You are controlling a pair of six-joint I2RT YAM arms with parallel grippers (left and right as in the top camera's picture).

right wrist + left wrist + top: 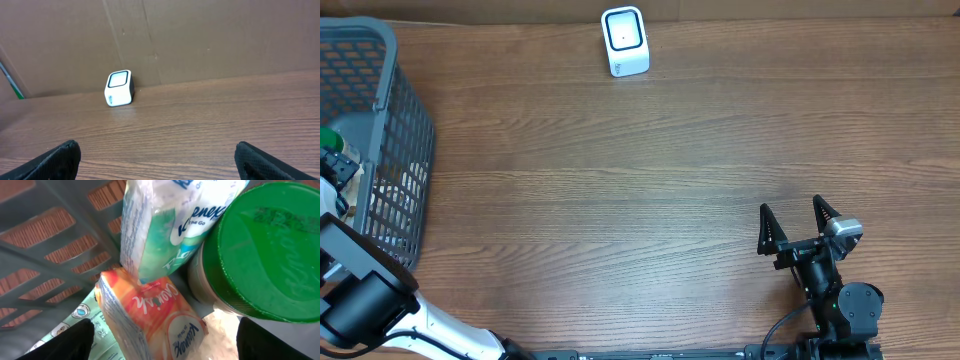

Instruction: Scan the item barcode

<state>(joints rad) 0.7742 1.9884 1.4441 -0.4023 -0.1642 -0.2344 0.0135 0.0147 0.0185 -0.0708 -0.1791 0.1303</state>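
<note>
Grey plastic lattice walls mark the basket (405,110) at the left edge of the wood-grain table (620,200), where the left arm reaches down among the goods. Seen from the left wrist, the left pincer (165,341) stands wide, its dark fingertips (80,341) at the two lower corners of the view, gripping nothing. Between them lies a soft orange tissue pack (155,315), its crinkled film glossy and its edge folded into a seam. Leaning above it is a teal-and-white tissue pack (165,235), also in shiny film. Just beside both sits a round tub (200,282) with a ridged green lid (270,250). A pale green printed packet (65,325) shows flat beneath the orange one.

Well apart from the basket, at the far edge of the table, stands the scanner (624,41), a small white rounded block with a dark-rimmed square window. From the right wrist it (119,88) is seen against a brown cardboard wall (200,40). The right pincer (790,205) is held raised over the near right of the table, its two pointed black fingers spread wide and empty.
</note>
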